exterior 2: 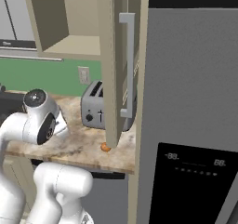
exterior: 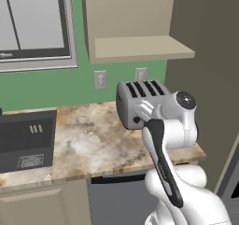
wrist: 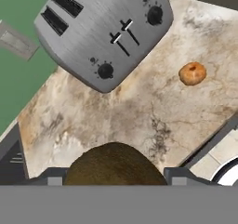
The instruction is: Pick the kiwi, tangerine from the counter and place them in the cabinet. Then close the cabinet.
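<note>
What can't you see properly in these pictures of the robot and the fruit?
- Hand view: the kiwi sits between the fingers; its lower part is cut off at the bottom edge.
- Right base view: the tangerine is half hidden by the open cabinet door.
- Left base view: the arm covers the toaster's right side and the counter beside it.
- Right base view: the toaster's dials are too small to read.

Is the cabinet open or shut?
Open. The cabinet shows its bare inner shelf, and in the right base view its door swings out edge-on over the counter.
</note>
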